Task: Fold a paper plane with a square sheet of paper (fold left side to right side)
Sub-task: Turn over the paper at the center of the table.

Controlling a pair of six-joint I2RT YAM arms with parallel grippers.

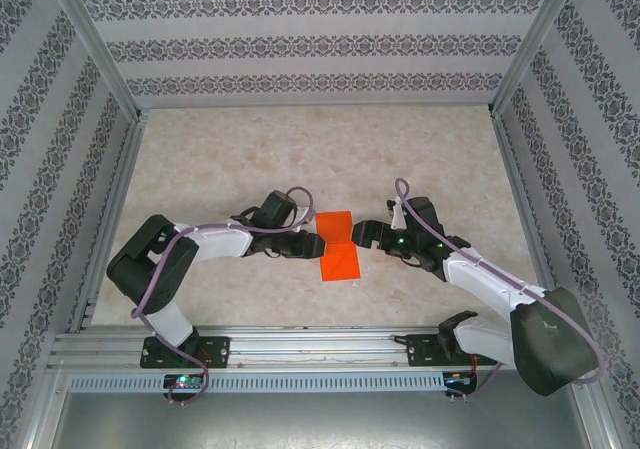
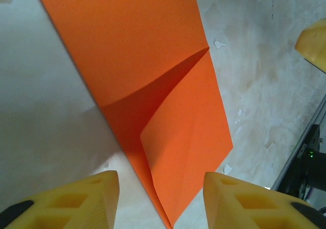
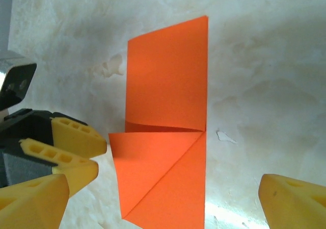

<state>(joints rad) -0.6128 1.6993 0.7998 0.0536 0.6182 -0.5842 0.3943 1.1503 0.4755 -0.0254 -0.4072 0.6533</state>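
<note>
Left wrist: my left gripper [image 2: 160, 188] has its jaws apart and unclamped, with the creased square sheet of paper [image 2: 153, 71] lying on the surface [image 2: 41, 111] between them. Right wrist: the right gripper [image 3: 163, 198] has its jaws spread wide, holding nothing. From above, both grippers flank the paper mid-surface.

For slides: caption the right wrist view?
Bright orange-red paper sheet, one corner folded into a triangle, on the pale table, framed by the open right gripper.
</note>
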